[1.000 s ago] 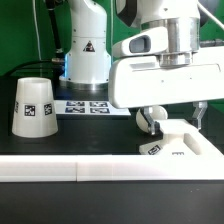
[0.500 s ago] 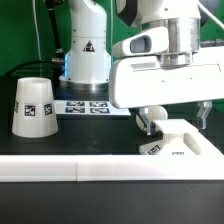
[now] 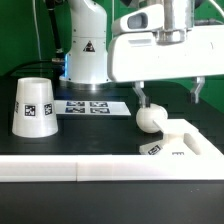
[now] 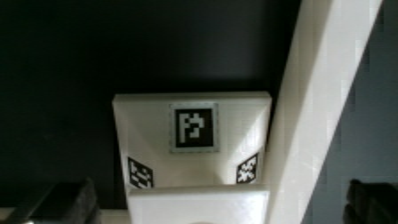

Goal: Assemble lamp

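The white ball-shaped bulb [image 3: 150, 118] rests at the exterior view's left side of the low white base [image 3: 183, 142], touching it. My gripper [image 3: 168, 94] hangs above them, open and empty, with its fingers [image 3: 140, 95] wide apart and clear of the bulb. The tapered shade [image 3: 32, 107] stands alone on the exterior view's left. In the wrist view the tagged base [image 4: 192, 130] lies below the open gripper [image 4: 219, 205]. The bulb does not show clearly there.
The marker board [image 3: 90, 105] lies flat behind the shade, in front of the robot's pedestal [image 3: 87, 55]. A long white rail [image 3: 100, 170] runs along the front edge. It also shows in the wrist view [image 4: 334, 90], beside the base.
The gripper has risen at a slant. Its fingers were down on either side of the base's raised top. The bulb stays by the base.
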### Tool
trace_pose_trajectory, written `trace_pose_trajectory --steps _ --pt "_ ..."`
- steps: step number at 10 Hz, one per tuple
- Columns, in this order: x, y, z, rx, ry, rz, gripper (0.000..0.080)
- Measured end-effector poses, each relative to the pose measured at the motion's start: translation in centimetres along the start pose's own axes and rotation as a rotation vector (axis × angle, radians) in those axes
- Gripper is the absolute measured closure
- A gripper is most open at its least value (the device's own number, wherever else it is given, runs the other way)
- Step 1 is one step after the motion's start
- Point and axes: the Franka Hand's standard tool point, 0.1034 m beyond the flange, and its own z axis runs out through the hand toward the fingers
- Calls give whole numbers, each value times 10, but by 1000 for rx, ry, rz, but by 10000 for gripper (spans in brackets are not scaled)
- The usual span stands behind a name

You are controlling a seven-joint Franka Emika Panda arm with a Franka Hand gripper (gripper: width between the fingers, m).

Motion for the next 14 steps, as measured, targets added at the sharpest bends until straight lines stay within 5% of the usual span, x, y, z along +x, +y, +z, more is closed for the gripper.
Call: trace_pose_trajectory --steps 3,5,14 --pt "-33 6 -13 -13 -16 4 101" --pt "-54 26 -7 -18 5 -6 101" --pt "-53 20 4 33 -24 515 101"
